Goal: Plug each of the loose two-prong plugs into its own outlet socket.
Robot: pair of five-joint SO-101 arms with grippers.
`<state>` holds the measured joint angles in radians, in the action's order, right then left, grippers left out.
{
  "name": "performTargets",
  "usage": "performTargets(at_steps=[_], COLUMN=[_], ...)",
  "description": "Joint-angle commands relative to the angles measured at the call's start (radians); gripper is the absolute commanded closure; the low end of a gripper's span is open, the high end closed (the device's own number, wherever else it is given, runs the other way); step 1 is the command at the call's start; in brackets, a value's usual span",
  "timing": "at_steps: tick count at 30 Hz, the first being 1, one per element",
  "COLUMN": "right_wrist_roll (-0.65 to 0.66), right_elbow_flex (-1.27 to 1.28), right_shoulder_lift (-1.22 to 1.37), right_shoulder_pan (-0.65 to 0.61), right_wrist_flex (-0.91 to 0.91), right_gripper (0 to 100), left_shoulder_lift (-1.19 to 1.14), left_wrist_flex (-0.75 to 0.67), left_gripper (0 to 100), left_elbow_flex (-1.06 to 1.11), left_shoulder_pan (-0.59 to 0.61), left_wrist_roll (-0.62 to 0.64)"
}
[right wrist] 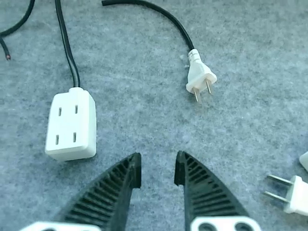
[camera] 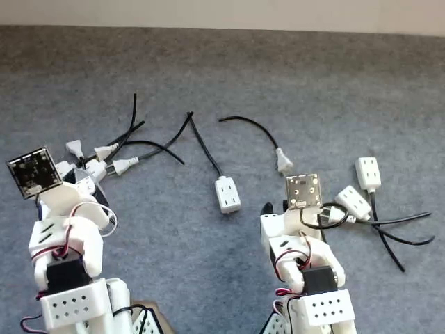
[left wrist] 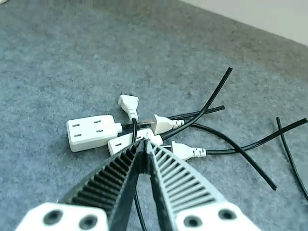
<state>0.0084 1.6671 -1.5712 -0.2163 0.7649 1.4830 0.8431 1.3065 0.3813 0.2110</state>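
In the left wrist view my left gripper [left wrist: 145,143] is shut, its tips meeting over a cluster of white two-prong plugs [left wrist: 166,123] and a white outlet block [left wrist: 94,132]. A black cord [left wrist: 134,129] from one plug [left wrist: 129,103] runs under the fingers; I cannot tell if it is pinched. My right gripper [right wrist: 158,168] stands open above bare carpet, between a white outlet block [right wrist: 72,125] and a loose plug [right wrist: 199,77]. From above, that outlet [camera: 228,193] and plug [camera: 284,161] lie ahead of the right arm's gripper [camera: 276,206].
Two more outlet blocks [camera: 368,172] [camera: 353,202] and a plug [camera: 334,216] lie right of the right arm amid tangled black cords [camera: 396,240]. Another plug [right wrist: 288,192] shows near the right gripper. Grey carpet [camera: 278,69] stretches open at the back.
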Motion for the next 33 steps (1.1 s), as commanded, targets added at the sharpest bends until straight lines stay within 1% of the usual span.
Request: performTargets(at_steps=[1, 4, 10, 18, 20, 22, 25, 29, 33], right_wrist_roll=[-0.006, -0.006, -0.006, -0.006, -0.006, 0.002, 0.057, 0.058, 0.06], right_elbow_flex=[0.137, 0.137, 0.137, 0.137, 0.137, 0.137, 0.139, 0.139, 0.139], right_shoulder_lift=[-0.008, -0.008, -0.008, -0.008, -0.008, -0.008, -0.008, -0.008, -0.008], right_shoulder_pan=[-0.01, -0.01, -0.01, -0.01, -0.01, -0.01, -0.012, -0.012, -0.015], right_wrist_flex=[-0.03, -0.03, -0.03, -0.03, -0.03, -0.03, -0.028, -0.028, -0.028], right_gripper=[87.8, 87.8, 87.8, 87.8, 87.8, 87.8, 87.8, 87.8, 87.8], left_shoulder_lift=[-0.059, -0.196, -0.595, -1.202, -1.342, -1.466, -1.627, -1.787, -1.902], left_wrist_flex=[-0.092, -0.163, -0.163, 0.009, 0.066, 0.123, 0.183, 0.229, 0.256], left_gripper=[99, 99, 99, 99, 95, 88, 81, 82, 82], left_elbow_flex=[-0.001, -0.038, -0.318, -0.783, -0.903, -1.017, -1.178, -1.356, -1.481], left_shoulder_pan=[0.004, 0.005, 0.01, 0.012, 0.013, 0.022, 0.036, 0.074, 0.104], left_wrist_roll=[-0.048, -0.064, -0.063, -0.068, -0.068, -0.063, -0.063, -0.061, -0.061])
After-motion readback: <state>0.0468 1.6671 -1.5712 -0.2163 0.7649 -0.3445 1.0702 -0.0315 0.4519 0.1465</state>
